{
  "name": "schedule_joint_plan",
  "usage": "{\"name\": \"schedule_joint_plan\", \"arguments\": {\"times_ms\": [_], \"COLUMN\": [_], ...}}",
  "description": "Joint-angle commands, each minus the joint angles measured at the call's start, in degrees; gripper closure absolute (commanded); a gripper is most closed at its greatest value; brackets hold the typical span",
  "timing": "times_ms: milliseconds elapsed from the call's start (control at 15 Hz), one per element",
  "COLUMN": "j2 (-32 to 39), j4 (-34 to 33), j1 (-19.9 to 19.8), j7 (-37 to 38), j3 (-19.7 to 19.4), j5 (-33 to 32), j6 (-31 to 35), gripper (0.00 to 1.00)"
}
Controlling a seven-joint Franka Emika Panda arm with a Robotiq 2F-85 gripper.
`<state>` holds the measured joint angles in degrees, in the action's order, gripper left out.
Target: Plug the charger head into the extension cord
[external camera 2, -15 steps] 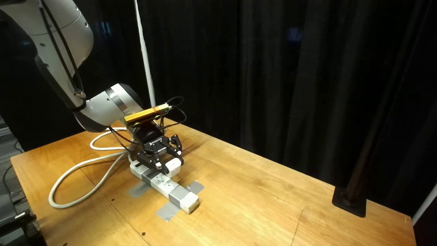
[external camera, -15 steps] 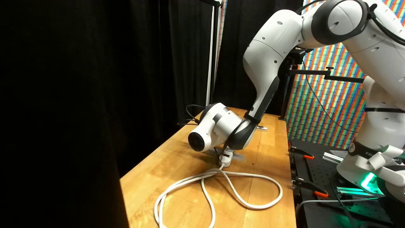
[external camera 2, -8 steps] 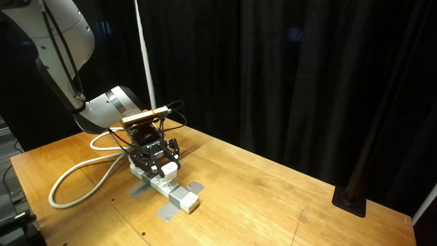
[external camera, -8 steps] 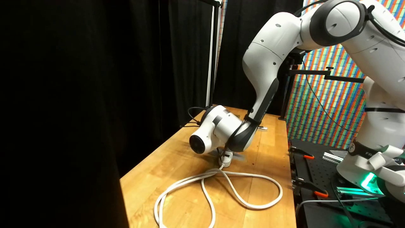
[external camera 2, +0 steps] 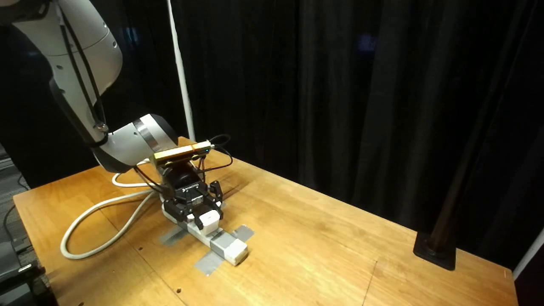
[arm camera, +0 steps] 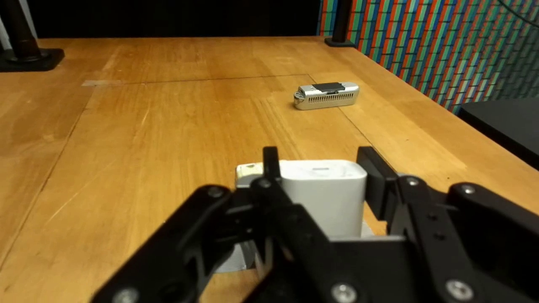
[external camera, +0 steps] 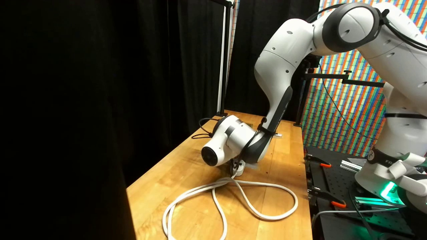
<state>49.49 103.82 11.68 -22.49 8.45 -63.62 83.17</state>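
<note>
My jaws grip the charger head point(arm camera: 323, 202) by two opposite sides, its slotted top face up, over the socket block point(external camera 2: 236, 250). In the wrist view its lower part is lost behind my own linkages; in an exterior view its underside meets the block's outline, touching or just above, can't tell which. Gray tape point(external camera 2: 210, 262) crosses the block and runs onto the surface point(external camera 2: 340, 255). Elsewhere my wrist point(external camera: 238, 135) screens jaws and charger head both, leaving only the block's cable end. Extension cord point(external camera: 272, 218) loops toward the near short edge, its lowest strands cut off by the frame; at the crossings, which strand lies on top is hard to read. Block sits about midway between the long edges: curtain point(external camera 2: 365, 127) beside one, black-and-orange clamps point(external camera: 323, 195) along the opposite. Widest stretch of wood runs from the block's free end to the far short edge. Out there, a silver slotted object point(arm camera: 326, 99) nearer the clamp-side edge, and a black post foot point(arm camera: 31, 61) near each far corner, the left one cropped.
</note>
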Motion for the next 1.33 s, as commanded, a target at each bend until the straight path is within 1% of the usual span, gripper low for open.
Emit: {"name": "schedule_joint_plan", "arguments": {"times_ms": [0,1267], "j2": [0.6,1.1], "j4": [-1.2,-1.8], "j1": [-0.8,-0.3], "j7": [-2.1,-2.6], "j3": [1.4,2.0], "j5": [-0.3,-2.1], "j6": [0.2,1.3], "gripper": [0.77,0.77]}}
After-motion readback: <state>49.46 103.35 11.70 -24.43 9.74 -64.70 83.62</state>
